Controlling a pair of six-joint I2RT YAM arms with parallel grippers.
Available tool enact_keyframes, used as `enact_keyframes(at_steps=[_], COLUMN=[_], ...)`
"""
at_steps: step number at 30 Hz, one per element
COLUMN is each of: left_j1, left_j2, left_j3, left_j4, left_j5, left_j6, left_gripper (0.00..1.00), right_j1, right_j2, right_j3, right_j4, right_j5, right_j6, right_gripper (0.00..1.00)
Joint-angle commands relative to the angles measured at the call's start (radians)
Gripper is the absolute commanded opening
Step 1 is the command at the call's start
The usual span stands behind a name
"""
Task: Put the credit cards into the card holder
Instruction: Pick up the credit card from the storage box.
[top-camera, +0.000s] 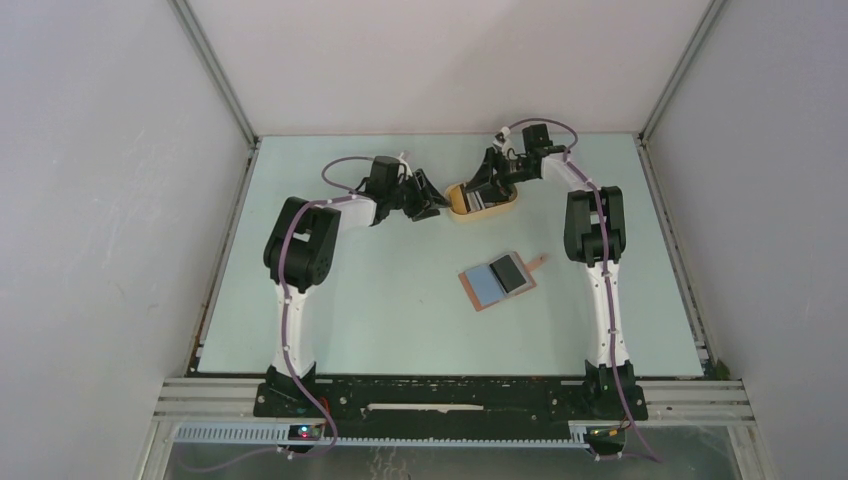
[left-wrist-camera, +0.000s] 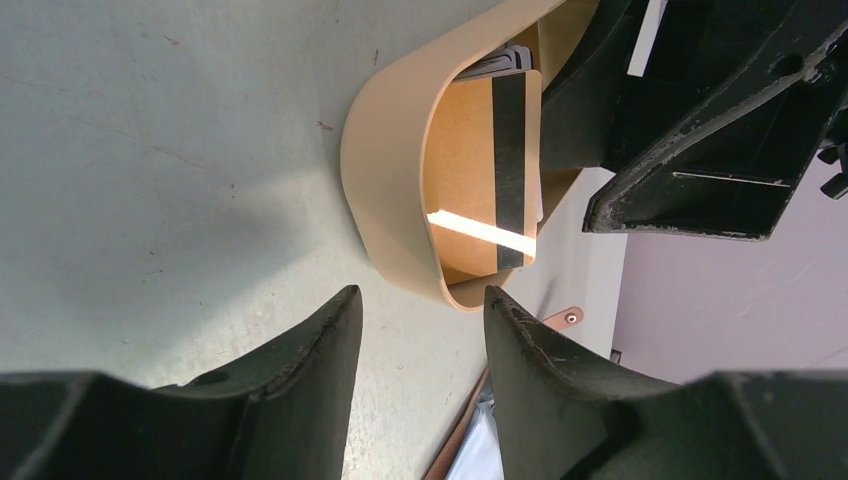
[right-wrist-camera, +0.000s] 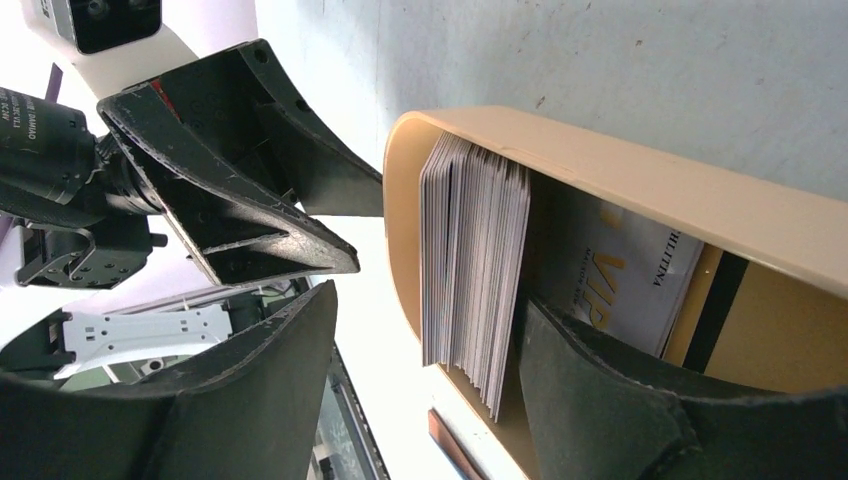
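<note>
Credit cards (right-wrist-camera: 475, 270) stand on edge in yellow tray (right-wrist-camera: 640, 180), between fingers (right-wrist-camera: 600, 400) of open right gripper (right-wrist-camera: 428, 300); left gripper (left-wrist-camera: 420, 292) open, empty, alongside.

The top view looks down from the near edge; both wrist views closely share the far yellow tray (top-camera: 458, 210).

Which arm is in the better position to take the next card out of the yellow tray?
The right. The right gripper, open, has one finger inside the tray, beside the stack of cards. The left gripper, also open, is outside the tray's end.
</note>
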Motion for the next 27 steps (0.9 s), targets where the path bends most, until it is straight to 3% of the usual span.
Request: enact_keyframes(at_steps=[1,7,27], left_j1=[-0.005,-0.005,-0.004], left_j2=[-0.013,-0.012,-0.021], left_j3=[0.044,0.047,0.03], left_j4=[0.011,0.003,-0.004], left_j5=[0.024,0.025,0.023], left_j6=[0.028,0.03,0.043], left_gripper=[0.53,0.52,0.51], right_j1=[0.02,0.038,-0.018], right_j2=[-0.001,0.029,-0.036], right_j3=[0.054,0.086,0.077], right_j4=[-0.007,-0.043,-0.055], right_j5=[-0.011,0.047,0.016], right_j6=[0.001,-0.023,-0.033], right_gripper=[0.73,0.74,0.67])
